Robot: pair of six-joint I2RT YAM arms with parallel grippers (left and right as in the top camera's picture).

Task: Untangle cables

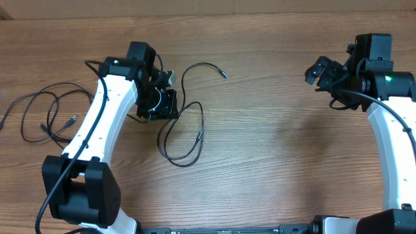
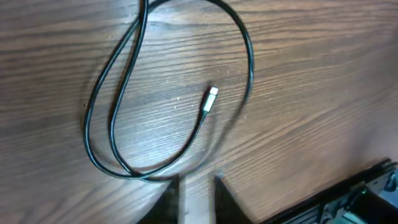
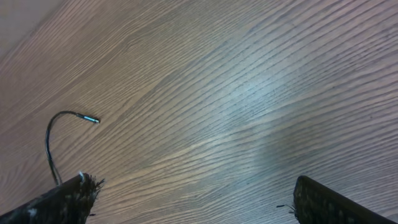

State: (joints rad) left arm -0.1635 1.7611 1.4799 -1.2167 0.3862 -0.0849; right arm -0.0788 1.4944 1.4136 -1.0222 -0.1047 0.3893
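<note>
A thin black cable [image 1: 202, 130] lies in a long loop on the wooden table, and its free end [image 1: 224, 75] points right. In the left wrist view the loop [image 2: 249, 62] doubles back, its silver plug [image 2: 211, 96] resting inside it. My left gripper [image 1: 170, 112] sits at the loop's upper left. Its jaws [image 2: 198, 186] are nearly together, and the cable's bend meets the fingertip [image 2: 176, 182]. Far to the right, my right gripper [image 1: 320, 69] hangs open over bare wood [image 3: 196, 199], and only the cable's end [image 3: 90, 119] shows in its view.
More thin black cords with a small plug [image 1: 71, 120] lie spread at the table's far left, apart from the loop. Thick black wires run along both white arms. The table's front edge and dark equipment [image 2: 367, 193] show at the lower right of the left wrist view.
</note>
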